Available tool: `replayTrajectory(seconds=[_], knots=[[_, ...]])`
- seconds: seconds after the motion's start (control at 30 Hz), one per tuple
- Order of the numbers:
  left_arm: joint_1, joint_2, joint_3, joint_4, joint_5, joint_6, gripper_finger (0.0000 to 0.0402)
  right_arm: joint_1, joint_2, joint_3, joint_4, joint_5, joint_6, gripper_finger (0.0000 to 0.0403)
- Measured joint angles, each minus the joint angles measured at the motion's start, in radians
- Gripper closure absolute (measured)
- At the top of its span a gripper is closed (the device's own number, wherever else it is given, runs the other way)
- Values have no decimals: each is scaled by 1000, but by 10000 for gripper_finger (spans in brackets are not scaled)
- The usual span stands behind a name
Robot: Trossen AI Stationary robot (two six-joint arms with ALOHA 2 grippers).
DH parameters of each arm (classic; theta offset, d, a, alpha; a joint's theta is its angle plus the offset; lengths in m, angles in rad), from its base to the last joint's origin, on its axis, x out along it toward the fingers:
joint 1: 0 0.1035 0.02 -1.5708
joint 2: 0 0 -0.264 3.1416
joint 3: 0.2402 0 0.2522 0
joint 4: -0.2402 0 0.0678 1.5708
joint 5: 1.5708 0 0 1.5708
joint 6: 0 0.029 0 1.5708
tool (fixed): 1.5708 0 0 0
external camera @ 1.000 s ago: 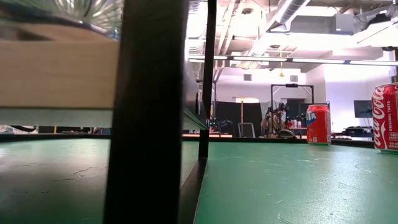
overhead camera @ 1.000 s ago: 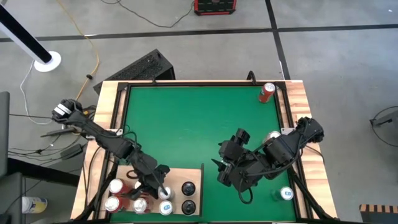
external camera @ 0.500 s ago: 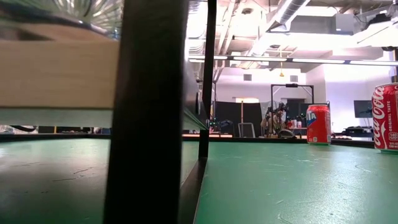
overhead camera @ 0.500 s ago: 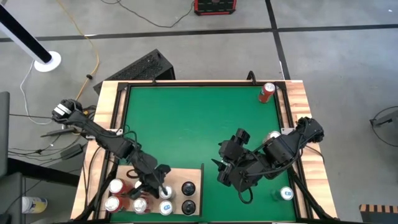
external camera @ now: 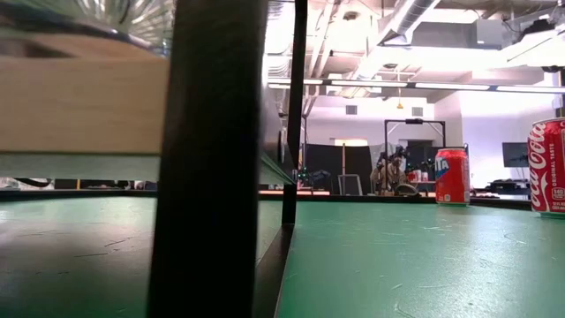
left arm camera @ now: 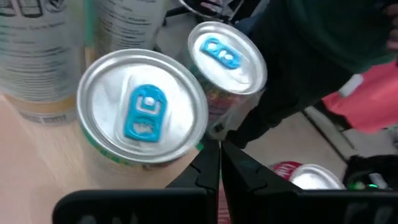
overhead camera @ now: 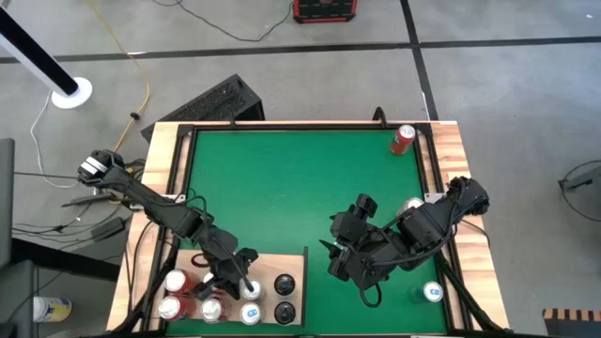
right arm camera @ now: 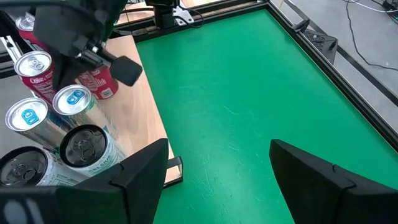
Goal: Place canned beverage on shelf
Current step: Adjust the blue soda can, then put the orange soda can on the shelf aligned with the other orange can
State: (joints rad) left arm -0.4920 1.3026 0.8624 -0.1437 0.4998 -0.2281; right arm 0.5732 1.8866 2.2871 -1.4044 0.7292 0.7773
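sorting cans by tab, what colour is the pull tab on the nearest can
Blue, on the silver-topped can; the left wrist view shows it best.

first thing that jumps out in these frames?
The cluster of cans crowded on the pale wooden shelf at the mat's near-left corner, with the left claw hovering right over them, fingers together. The right claw waits open above the green mat, and one red can stands alone at the far-right corner.
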Motion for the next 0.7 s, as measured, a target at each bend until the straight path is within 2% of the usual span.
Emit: replayTrajectory(seconds=[0.13,0.33,0.5,0.6,0.7], knots=[[18,-47,61,-72,24,-2,402,0,0,0,0,0,0,100],[47,-136,173,-392,-59,49,401,0,0,0,4,0,0,100],[41,-251,187,-597,-200,7,401,0,0,0,15,0,0,100],[32,-339,187,-640,-319,-36,402,0,0,0,14,0,0,100],[18,-435,187,-618,-496,-81,401,0,0,0,11,0,0,100]])
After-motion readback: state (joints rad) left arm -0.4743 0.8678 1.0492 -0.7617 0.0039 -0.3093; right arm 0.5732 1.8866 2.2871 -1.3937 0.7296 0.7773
